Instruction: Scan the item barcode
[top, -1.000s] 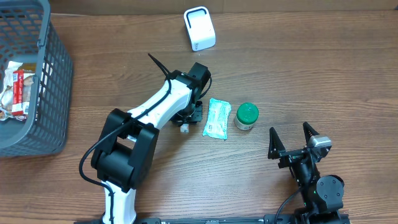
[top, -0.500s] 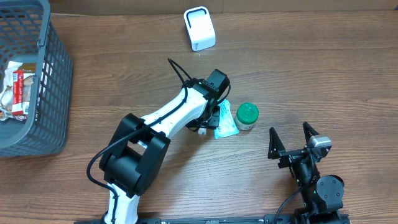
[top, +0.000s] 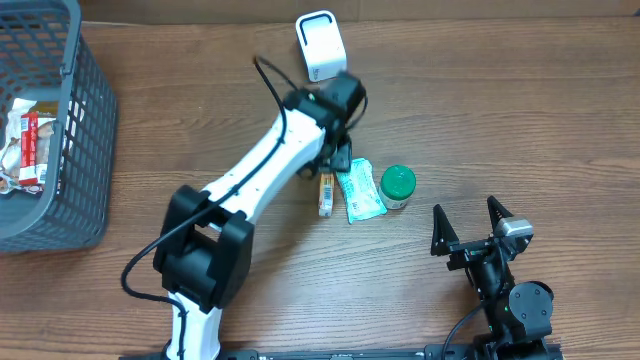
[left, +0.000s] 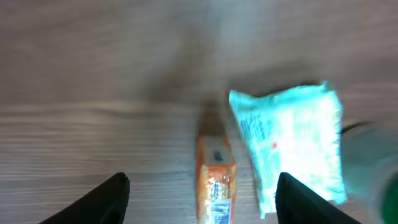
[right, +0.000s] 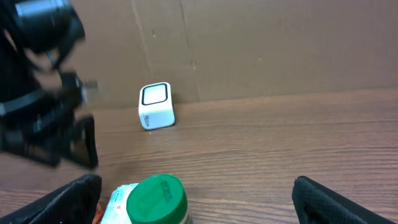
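An orange packet (top: 326, 192) (left: 216, 180) with a printed label lies flat on the wooden table, just left of a teal packet (top: 361, 190) (left: 289, 143). My left gripper (top: 341, 156) (left: 202, 182) hovers above it, open and holding nothing; the orange packet shows on the table between its fingers. The white scanner box (top: 320, 45) (right: 155, 107) stands at the back of the table. My right gripper (top: 470, 226) (right: 196, 182) rests wide open and empty near the front right edge.
A green-lidded jar (top: 397, 186) (right: 157, 199) stands right of the teal packet. A grey basket (top: 75, 150) with several packets fills the far left. A cardboard wall (right: 249, 43) backs the table.
The left jaws opened and let go of the orange packet, which now lies beside the teal packet. The left arm has pulled back toward the scanner. The right arm is still.
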